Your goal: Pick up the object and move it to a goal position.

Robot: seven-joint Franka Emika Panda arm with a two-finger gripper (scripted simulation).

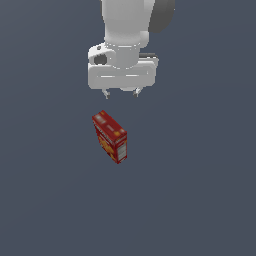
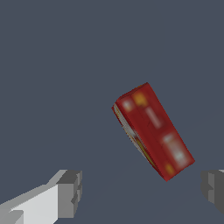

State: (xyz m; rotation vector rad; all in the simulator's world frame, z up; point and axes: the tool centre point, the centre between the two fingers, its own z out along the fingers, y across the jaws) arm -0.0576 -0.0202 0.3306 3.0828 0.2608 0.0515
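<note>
One flat rectangular red carton [image 1: 110, 136] (blurred white labels) below spread tool [image 1: 120, 93]

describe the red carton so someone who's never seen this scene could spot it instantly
Start at the white robot arm in the upper middle of the exterior view; its open hand hangs over a plain dark grey floor. Just below it stands the red carton, apart from the fingers. It is the only coloured thing: red, with orange picture and white labels.

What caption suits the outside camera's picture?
Open gripper poised above a red carton standing on a grey floor.
</note>
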